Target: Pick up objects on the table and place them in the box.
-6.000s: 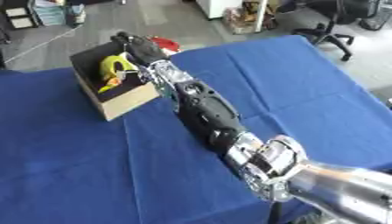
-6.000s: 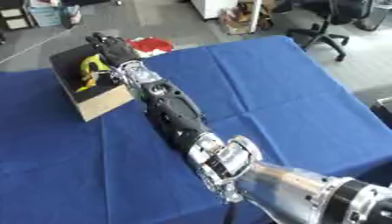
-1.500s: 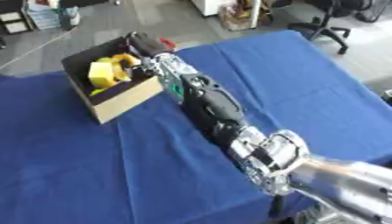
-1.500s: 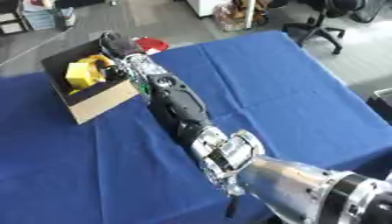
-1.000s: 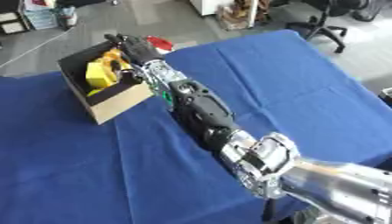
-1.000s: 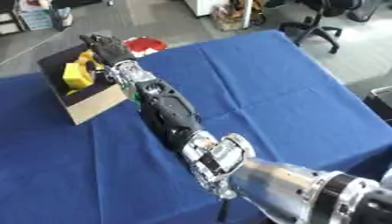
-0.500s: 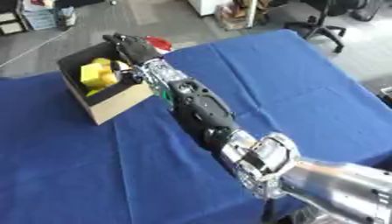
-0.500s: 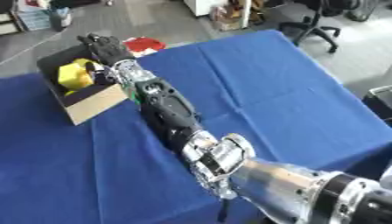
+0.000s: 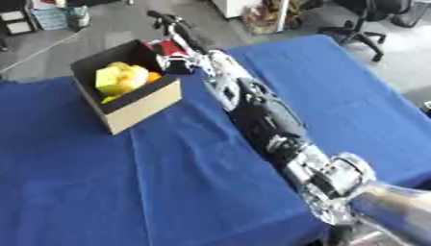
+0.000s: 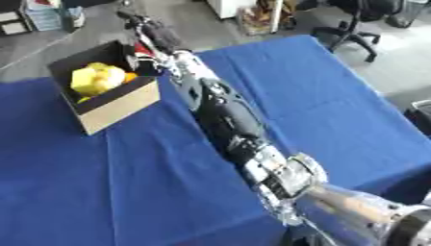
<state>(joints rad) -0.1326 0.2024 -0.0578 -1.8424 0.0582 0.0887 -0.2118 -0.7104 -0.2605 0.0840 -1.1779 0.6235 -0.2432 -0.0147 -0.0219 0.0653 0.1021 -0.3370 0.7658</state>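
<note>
An open cardboard box (image 9: 139,103) stands at the far left of the blue-covered table (image 9: 126,187). Inside it lie a yellow object (image 9: 116,79) and something orange (image 9: 154,76). My right arm stretches from the lower right across the table, and my right hand (image 9: 171,25) hangs past the box's far right corner, above the table's far edge. Its fingers point up and away, look straight, and hold nothing that I can see. A red thing (image 10: 140,49) shows just behind the box, partly hidden by the wrist. My left hand shows in no view.
Beyond the table's far edge is grey floor with an office chair (image 9: 370,21) at the upper right and shelves or bins (image 9: 50,14) at the upper left. The blue cloth stretches wide to the left and right of my arm.
My right hand has drawn back from over the box, up and to the right, past its far corner. The yellow object stays in the box.
</note>
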